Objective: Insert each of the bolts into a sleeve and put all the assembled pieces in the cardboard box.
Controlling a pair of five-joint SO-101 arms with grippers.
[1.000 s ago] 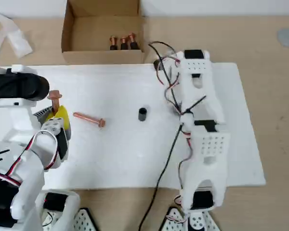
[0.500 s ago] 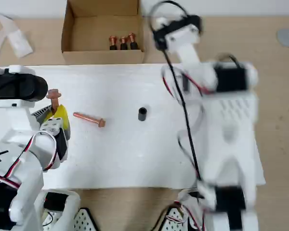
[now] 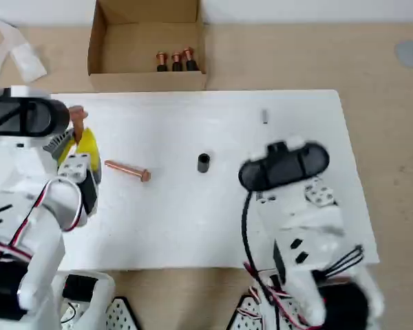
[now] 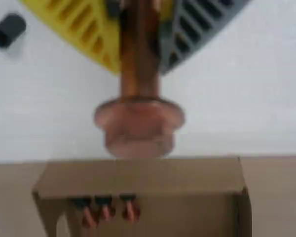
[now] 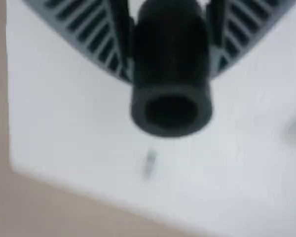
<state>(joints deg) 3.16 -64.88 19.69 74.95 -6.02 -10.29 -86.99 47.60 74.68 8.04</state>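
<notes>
Left tool (image 3: 76, 143): is pinching the held bolt (image 3: 76, 120) by its shank, yellow and grey jaws pressed on it, at the left edge of the white mat (image 3: 296, 117) on the bench (image 3: 385, 103).
Held bolt axis: is running near-to-far, head pointing far toward the cardboard box (image 3: 148, 81); the shank tip is hidden.
Right tool (image 5: 170, 66): is clamping the held sleeve (image 5: 170, 98), black, open bore facing away from the wrist.
Key relation: the held sleeve is sitting well right of the held bolt; judged, bore and shank are not yet lined up.
Right arm (image 3: 289, 206): is sitting folded over the mat's near-right part.
Loose bolt (image 3: 127, 170): is lying left-right, just right of the left tool.
Loose sleeve (image 3: 204, 163): is standing mid-mat.
Box contents: three assembled pieces (image 3: 175, 60) are lying inside.
</notes>
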